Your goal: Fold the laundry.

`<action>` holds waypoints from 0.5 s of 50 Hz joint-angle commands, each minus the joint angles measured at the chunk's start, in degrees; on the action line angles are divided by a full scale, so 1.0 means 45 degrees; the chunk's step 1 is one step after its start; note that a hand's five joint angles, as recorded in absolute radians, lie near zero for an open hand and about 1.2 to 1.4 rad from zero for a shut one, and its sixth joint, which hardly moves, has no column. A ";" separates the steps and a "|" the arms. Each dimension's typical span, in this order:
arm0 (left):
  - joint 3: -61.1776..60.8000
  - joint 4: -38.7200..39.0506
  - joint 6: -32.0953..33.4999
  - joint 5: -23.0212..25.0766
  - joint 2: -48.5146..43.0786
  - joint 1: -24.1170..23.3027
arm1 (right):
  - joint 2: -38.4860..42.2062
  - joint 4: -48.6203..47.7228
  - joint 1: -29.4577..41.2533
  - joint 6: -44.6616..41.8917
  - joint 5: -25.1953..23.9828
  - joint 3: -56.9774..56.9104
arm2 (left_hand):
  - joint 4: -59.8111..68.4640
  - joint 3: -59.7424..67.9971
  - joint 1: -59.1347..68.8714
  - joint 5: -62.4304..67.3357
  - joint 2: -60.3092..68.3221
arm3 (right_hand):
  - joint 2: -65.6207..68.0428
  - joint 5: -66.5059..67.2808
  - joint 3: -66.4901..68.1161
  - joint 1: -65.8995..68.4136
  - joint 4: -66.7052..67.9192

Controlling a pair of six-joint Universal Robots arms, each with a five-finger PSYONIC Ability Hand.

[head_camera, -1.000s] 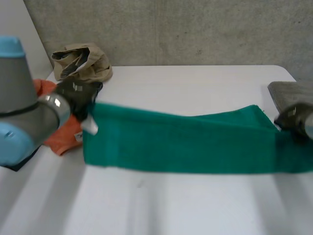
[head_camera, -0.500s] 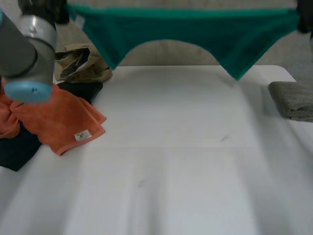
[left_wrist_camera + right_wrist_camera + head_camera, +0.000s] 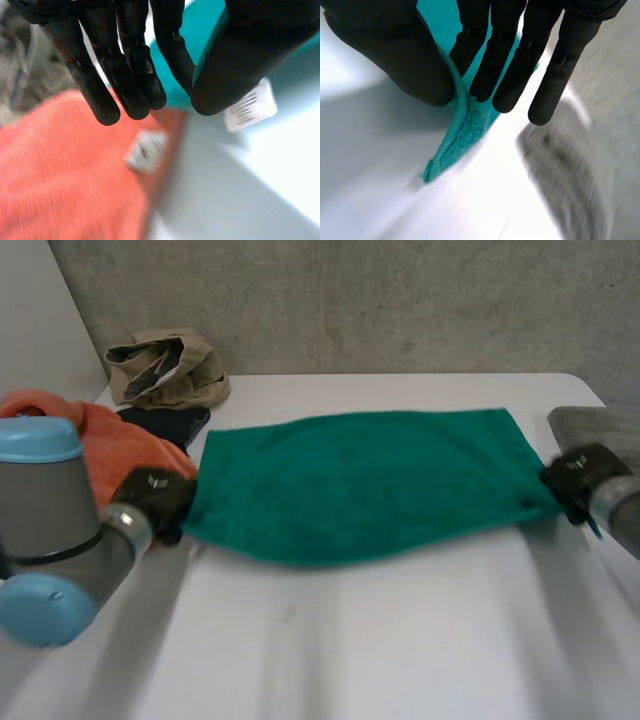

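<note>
A green towel [image 3: 365,480] is spread out over the middle of the white table [image 3: 400,640], its near edge sagging in a curve. My left hand [image 3: 155,495] pinches the towel's near left corner [image 3: 200,75] between thumb and fingers; a white tag [image 3: 250,107] hangs by the thumb. At the towel's near right corner my right hand [image 3: 575,480] pinches the green cloth [image 3: 460,125] between thumb and fingers, just above the table.
An orange towel [image 3: 120,445] and a dark cloth [image 3: 165,425] lie at the left beside my left arm. A tan garment [image 3: 165,370] is bunched at the back left. A folded grey cloth [image 3: 595,425] sits at the right edge, close to my right hand.
The towel was swung up high half a second ago and is coming down onto the table, farther back than a second ago. Both hands dropped to just above the table with its near corners.
</note>
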 commanded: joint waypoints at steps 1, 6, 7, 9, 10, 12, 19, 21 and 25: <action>-0.2308 -0.3890 0.1514 0.0254 0.2597 0.0239 | -0.2833 0.4031 -0.1244 -0.2525 0.0456 0.2466 | 0.2464 0.2591 0.3167 0.2965 0.2526 | 0.2777 0.2647 0.2624 0.3313 0.2522; -0.2526 -0.4304 0.2687 0.0918 0.2970 0.0513 | -0.3656 0.3351 -0.1480 -0.4129 -0.0149 0.3229 | 0.2464 0.2591 0.3167 0.2965 0.2526 | 0.2777 0.2647 0.2624 0.3313 0.2522; -0.2428 -0.4207 0.2785 0.0977 0.2931 0.0552 | -0.3578 0.3078 -0.1480 -0.4091 -0.0227 0.3191 | 0.2464 0.2591 0.3167 0.2965 0.2526 | 0.2777 0.2647 0.2624 0.3313 0.2522; -0.1863 -0.3641 0.2806 0.1094 0.2678 0.0571 | -0.3033 0.2102 -0.1305 -0.3605 -0.0306 0.2841 | 0.2464 0.2591 0.3167 0.2965 0.2526 | 0.2777 0.2647 0.2624 0.3313 0.2522; -0.1629 -0.3407 0.2728 0.1075 0.2503 0.0552 | -0.2779 0.1751 -0.1188 -0.3390 -0.0306 0.2646 | 0.2464 0.2591 0.3167 0.2965 0.2526 | 0.2777 0.2647 0.2624 0.3313 0.2522; -0.0773 -0.2454 0.2301 0.0900 0.1784 0.0533 | -0.1884 0.0700 -0.0663 -0.2670 -0.0209 0.1926 | 0.2464 0.2591 0.3167 0.2965 0.2526 | 0.2777 0.2647 0.2624 0.3313 0.2522; 0.2178 -0.0788 0.0893 -0.0135 -0.0641 0.0279 | 0.0619 -0.1960 0.0414 -0.1572 0.0240 -0.0380 | 0.2464 0.2591 0.3167 0.2965 0.2526 | 0.2777 0.2647 0.2624 0.3313 0.2522; 0.3330 -0.0807 0.0444 -0.0448 -0.1558 0.0084 | 0.1595 -0.2879 0.0552 -0.1435 0.0319 -0.1298 | 0.2464 0.2591 0.3167 0.2965 0.2526 | 0.2777 0.2647 0.2624 0.3313 0.2522; 0.5069 -0.1158 0.0189 -0.0722 -0.2984 -0.0346 | 0.3022 -0.3857 0.0630 -0.1396 0.0358 -0.2686 | 0.2464 0.2591 0.3167 0.2965 0.2526 | 0.2777 0.2647 0.2624 0.3313 0.2522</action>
